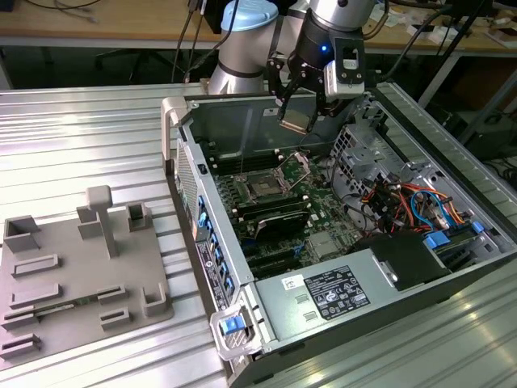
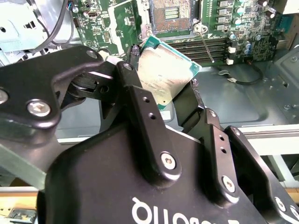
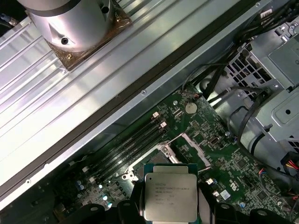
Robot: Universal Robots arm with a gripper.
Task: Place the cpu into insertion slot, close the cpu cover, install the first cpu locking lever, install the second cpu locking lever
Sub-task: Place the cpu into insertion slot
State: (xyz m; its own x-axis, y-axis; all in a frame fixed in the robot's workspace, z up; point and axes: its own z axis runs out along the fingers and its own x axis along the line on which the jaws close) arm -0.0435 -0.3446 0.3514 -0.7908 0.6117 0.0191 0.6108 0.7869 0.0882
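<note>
While the tool (image 2: 164, 81) hangs over the open computer case (image 1: 187, 145) that lies on the ribbed metal surface (image 1: 81, 137), its two black fingers (image 2: 140, 105) are closed to the width of the cpu (image 3: 170, 197) and pinch it by opposite edges, with the silver printed face showing in the first wrist view. The chip is in the air, well clear of the green board and not over its seat: in the exterior view the insertion slot (image 1: 263, 187) sits lower and towards that view's left, with the cpu cover (image 1: 296, 167) standing raised at its side, so the socket looks open to receive. To place it well, I judge that the chip must be brought square over the dark socket, its edges parallel to the silver rim and its corner marks matched to the slot. It should be flat to the board too, since it seems tilted in the exterior view. The descent ought to be straight and slow, without sliding across the contacts. The raised cover, the thin locking lever (image 2: 205, 44) and the long black memory slots (image 3: 126, 149) crowd the approach, and a finger brushing any of them could twist the chip in so narrow a grip.
</note>
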